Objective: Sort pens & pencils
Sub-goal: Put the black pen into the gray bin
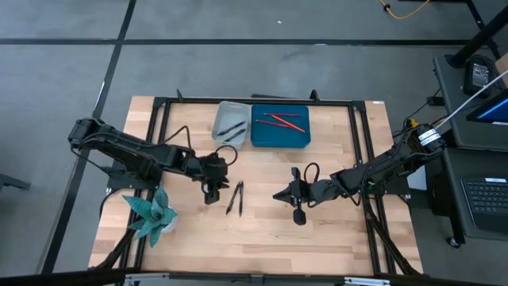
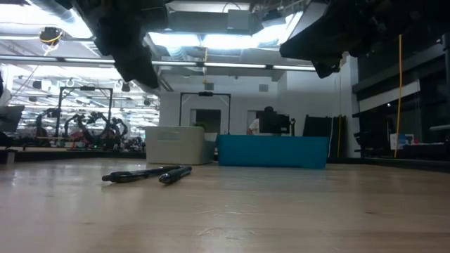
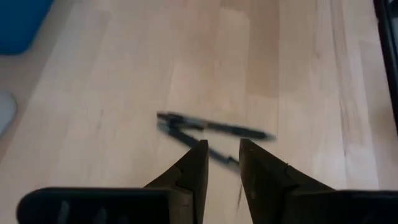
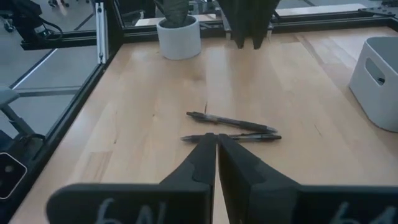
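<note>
we see the left gripper, two dark wedge-shaped fingers with a narrow gap between them and nothing held, hanging above the pale wood-grain table, just beside two loose pens. these pens are slim black sticks with a dull sheen; they lie flat on the boards, meeting near one end and spreading apart at the other, as the right wrist view shows. in the low view they rest side by side on the tabletop, in front of both trays.

the right gripper has its dark fingers pressed together, holding nothing, and points at the same pair from the other side, near mid-table.

farther back, we count two rectangular trays set side by side and touching. the grey tray, smooth plastic with rounded corners, holds two more black pens. the blue tray, glossy and deeper in colour, holds the pencils: thin red-orange sticks, three as far as we can tell, lying crossed over one another.

a white pot with a teal spiky plant stands at the table's near left corner. a black metal frame borders the tabletop.
</note>
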